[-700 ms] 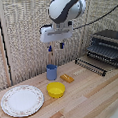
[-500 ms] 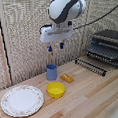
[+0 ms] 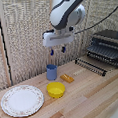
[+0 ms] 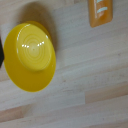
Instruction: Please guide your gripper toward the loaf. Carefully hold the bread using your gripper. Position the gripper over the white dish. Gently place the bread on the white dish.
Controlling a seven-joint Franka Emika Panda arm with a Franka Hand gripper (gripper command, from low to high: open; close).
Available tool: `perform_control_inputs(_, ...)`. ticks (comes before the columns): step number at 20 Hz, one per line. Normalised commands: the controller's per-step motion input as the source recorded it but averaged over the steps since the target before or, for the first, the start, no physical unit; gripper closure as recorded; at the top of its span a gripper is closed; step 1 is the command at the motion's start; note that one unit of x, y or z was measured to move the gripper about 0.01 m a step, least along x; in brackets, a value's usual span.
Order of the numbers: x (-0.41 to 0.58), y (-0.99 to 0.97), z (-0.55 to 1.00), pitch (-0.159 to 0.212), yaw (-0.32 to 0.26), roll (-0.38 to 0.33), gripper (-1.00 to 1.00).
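Gripper (image 3: 57, 50) hangs high at frame centre, fingers apart, empty.
Risk: descending onto the yellow bowl (image 3: 56, 89) beside the bread (image 3: 67, 78).

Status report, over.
End effector open, high above the table, empty. Bread on the table beside yellow bowl. White dish bare. Path unobstructed.

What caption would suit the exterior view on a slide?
Robot gripper hanging above a wooden table with the small bread, a yellow bowl, a blue cup and the white dish.

Glossy yellow bowl (image 4: 30, 55); matt wood table (image 3: 92, 95); smooth white dish (image 3: 22, 101).
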Motion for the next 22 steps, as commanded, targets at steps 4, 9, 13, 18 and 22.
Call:
perform_control_inputs(4, -0.018, -0.48, -0.38, 0.02, 0.093, 0.0, -1.0)
perform_control_inputs(9, -0.151, -0.33, -0.34, 0.068, 0.187, 0.001, -1.0)
perform_control_inputs(13, -0.064, -0.2, -0.31, 0.047, 0.201, 0.001, -1.0)
perform_control_inputs(18, 0.0, -0.2, -0.33, 0.0, 0.125, 0.0, -1.0)
perform_control_inputs(22, 0.01, -0.21, -0.36, -0.015, 0.012, 0.0, -1.0)
